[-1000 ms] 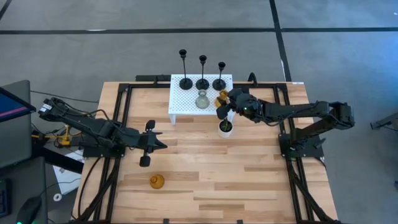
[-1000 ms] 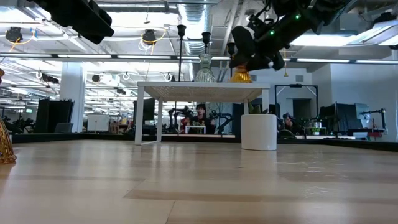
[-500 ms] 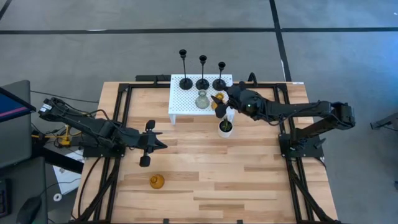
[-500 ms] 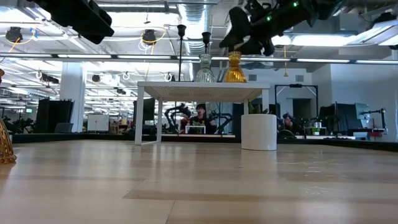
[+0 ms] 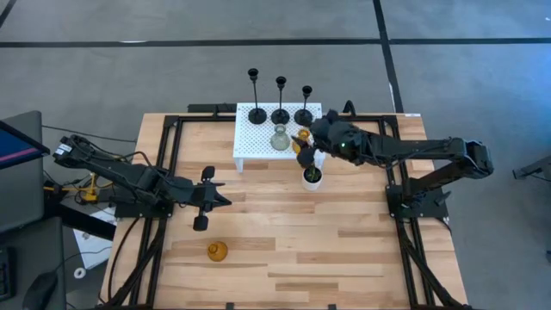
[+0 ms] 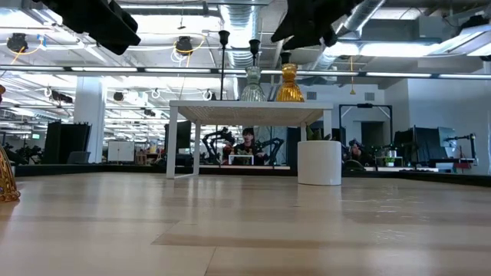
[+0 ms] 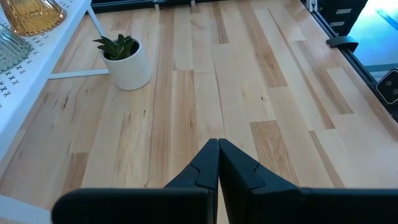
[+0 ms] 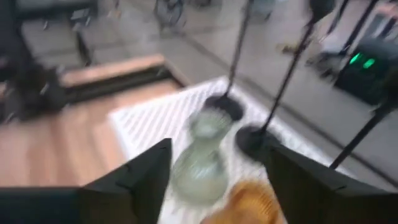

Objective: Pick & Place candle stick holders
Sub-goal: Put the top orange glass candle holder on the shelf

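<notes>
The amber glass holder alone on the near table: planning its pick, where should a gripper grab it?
From above, around the narrow neck of the squat amber glass candle holder: it stands upright and alone on the wooden table, its bulbous body likely too wide for the fingers.

A wooden desk (image 5: 344, 250) of pale planks carries a white perforated shelf (image 5: 250, 142) on legs near its far edge. On the shelf stand three black holders (image 5: 281, 114) in a row along the back, with a grey glass holder (image 5: 280, 139) in front of them and an amber holder (image 6: 289, 84) just beside it. Directly on the desk, a white pot (image 5: 312, 178) with a green plant sits near the shelf's right end, and a second amber holder (image 5: 217, 251) stands alone, well apart, toward the front left
</notes>
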Tool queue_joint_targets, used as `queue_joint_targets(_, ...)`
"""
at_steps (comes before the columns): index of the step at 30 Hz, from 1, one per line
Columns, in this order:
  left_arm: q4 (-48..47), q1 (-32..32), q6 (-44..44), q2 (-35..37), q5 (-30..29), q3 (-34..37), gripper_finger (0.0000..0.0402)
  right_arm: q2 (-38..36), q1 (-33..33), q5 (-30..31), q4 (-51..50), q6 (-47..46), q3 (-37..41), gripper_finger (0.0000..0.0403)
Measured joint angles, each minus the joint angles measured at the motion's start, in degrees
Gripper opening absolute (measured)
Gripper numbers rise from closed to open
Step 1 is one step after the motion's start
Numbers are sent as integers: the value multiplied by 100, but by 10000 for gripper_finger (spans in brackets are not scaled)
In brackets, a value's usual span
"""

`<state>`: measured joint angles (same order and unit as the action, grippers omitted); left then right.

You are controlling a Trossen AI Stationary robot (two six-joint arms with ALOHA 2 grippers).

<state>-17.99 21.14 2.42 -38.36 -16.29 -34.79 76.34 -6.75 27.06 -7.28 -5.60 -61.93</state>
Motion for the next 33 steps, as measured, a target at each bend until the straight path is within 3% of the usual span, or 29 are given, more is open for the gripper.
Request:
queue_joint_targets(3, -1, 0, -6, 0, 0, 0, 10, 0, 271, 12, -736, -269, -153, 180)
queue_joint_targets(8, -1, 1, -20, 1, 0, 0, 10, 0, 536, 274, -1374, -439, -156, 29)
queue_joint_targets(9, 1, -1, -20, 1, 0, 0, 10, 13, 537, 286, -1438, -446, -156, 16)
queue_joint_targets(23, -1, -1, -20, 0, 0, 2, 10, 906, 47, 134, -1349, -665, -156, 0)
queue_joint_targets(33, -3, -1, -22, 0, 0, 2, 10, 862, 19, 132, -1282, -601, -158, 0)
